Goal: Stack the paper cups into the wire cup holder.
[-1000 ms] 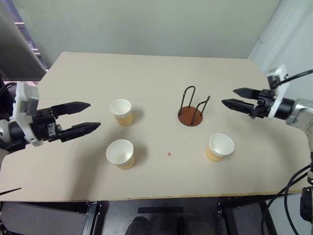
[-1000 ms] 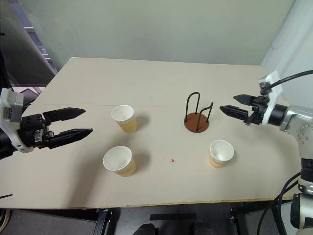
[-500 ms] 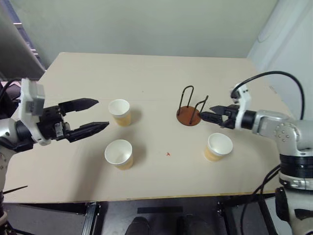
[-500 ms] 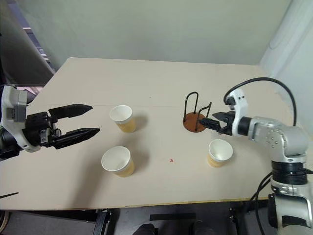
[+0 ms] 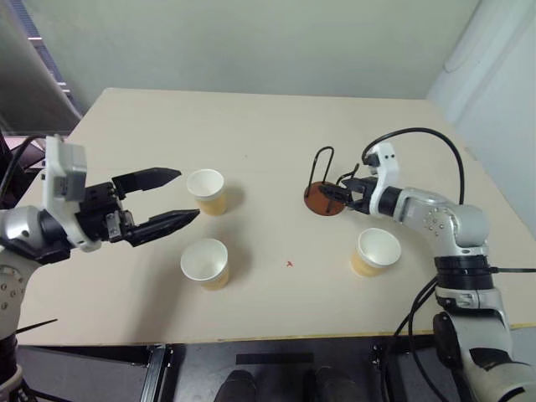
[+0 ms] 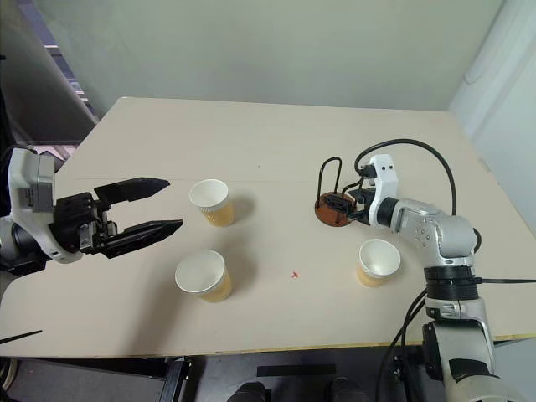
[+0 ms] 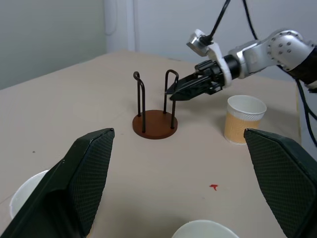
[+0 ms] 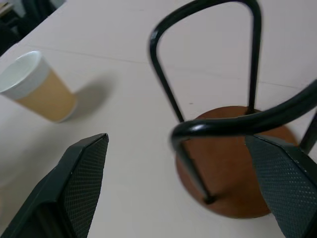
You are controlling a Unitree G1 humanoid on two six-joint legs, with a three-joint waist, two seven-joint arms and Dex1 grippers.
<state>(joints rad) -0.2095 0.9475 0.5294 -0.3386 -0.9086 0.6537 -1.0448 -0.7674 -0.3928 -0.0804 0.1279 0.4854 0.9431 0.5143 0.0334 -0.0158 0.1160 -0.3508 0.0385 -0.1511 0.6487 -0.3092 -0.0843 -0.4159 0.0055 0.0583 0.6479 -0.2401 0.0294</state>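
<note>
The wire cup holder, a rust-brown disc with thin black upright loops, stands empty on my desk. Three tan, white-rimmed paper cups stand upright around it. My right pincer, jaws apart, reaches the holder's wires; my left pincer hovers open near two cups.

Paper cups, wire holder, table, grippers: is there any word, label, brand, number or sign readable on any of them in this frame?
None: no readable text.
Paper cups: plain tan walls, white rims, no print.
Wire cup holder: bare wire and brown base, no label.
Table: one small red mark, a shape rather than a letter.
Left gripper and right gripper: no lettering.
</note>
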